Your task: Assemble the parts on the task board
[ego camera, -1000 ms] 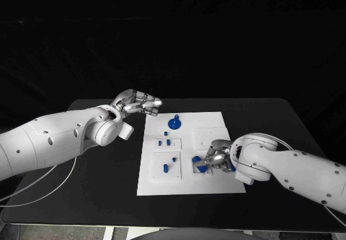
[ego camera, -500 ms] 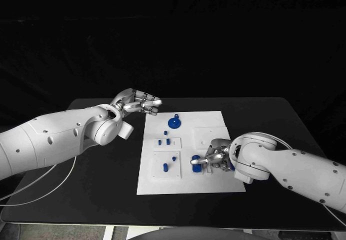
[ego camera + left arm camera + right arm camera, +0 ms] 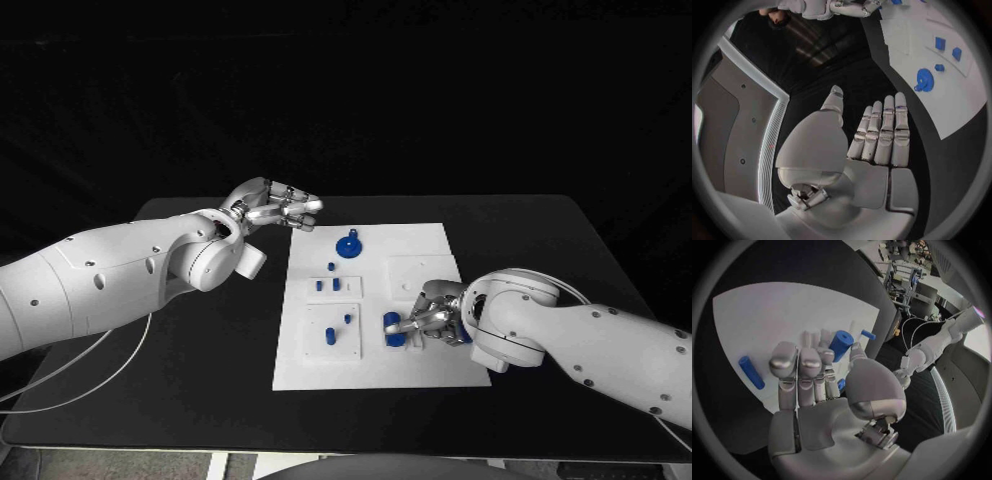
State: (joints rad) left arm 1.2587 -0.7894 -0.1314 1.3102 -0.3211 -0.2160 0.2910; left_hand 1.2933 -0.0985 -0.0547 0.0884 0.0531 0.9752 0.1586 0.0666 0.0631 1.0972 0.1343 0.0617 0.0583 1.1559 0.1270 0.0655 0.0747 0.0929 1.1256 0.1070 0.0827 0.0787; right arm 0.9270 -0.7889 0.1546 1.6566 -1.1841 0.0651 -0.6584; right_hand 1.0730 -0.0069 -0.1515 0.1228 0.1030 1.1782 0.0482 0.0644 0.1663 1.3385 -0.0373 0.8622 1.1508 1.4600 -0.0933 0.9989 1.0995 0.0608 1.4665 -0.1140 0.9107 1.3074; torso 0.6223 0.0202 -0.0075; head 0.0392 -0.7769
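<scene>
On the black table (image 3: 188, 330) in the head view, the board (image 3: 433, 375) is lying mid-table — the right hand (image 3: 433, 318) is pinching a cylinder (image 3: 392, 328) over its near right part, the left hand (image 3: 274, 207) hovering off its far left corner. From the left wrist, the left hand (image 3: 873, 145) is holding nothing, fingers straight and side by side. From the right wrist, the right hand (image 3: 817, 375) is gripping the cylinder (image 3: 840, 345) — a pin (image 3: 751, 372) is lying beside it.

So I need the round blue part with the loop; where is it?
In the head view, the round blue part lies at the task board's far end, just right of the left hand.
</scene>
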